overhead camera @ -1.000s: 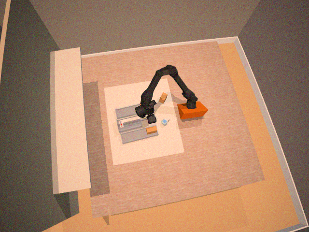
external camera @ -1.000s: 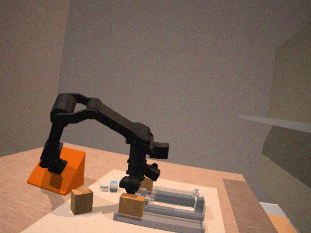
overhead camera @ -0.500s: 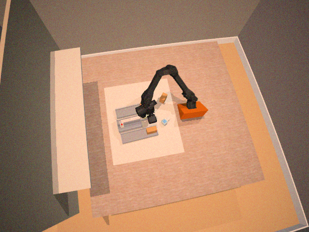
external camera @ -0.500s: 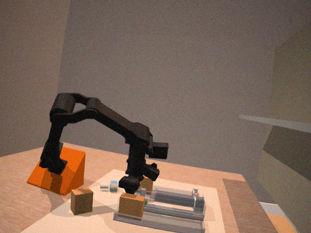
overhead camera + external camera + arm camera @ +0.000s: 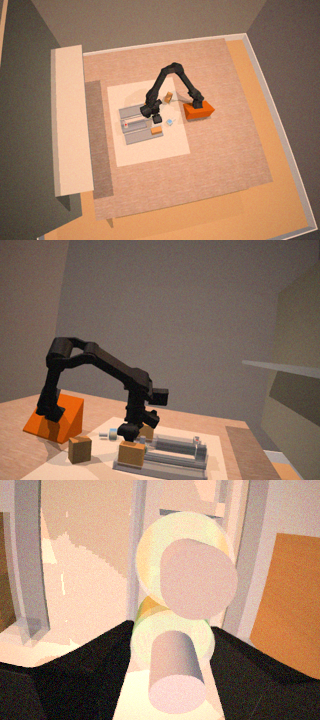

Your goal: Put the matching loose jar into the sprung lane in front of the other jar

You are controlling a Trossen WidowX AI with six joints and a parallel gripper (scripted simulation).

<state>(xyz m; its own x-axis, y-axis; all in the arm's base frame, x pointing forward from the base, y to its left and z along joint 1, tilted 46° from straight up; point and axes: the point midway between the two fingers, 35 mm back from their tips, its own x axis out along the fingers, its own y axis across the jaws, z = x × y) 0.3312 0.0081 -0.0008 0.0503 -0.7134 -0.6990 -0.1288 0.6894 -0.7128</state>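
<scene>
My gripper is shut on a jar with a pale yellow-green top and a grey-pink stem. Its fingers grip the jar from both sides at the front of the middle sprung lane. Behind it, a matching jar is between the lane walls, close against the held one in the wrist view. Whether the held jar's base meets the floor is hidden. The front stop is not visible. A dark bar shows behind the rear jar. A loose blue jar lies on its side near the lane front.
Side lanes flank the middle one. An orange-brown block sits in one side lane, another in the other. A loose block stands nearby. A red-marked fitting is at the lane's far end. A raised shelf stands beyond.
</scene>
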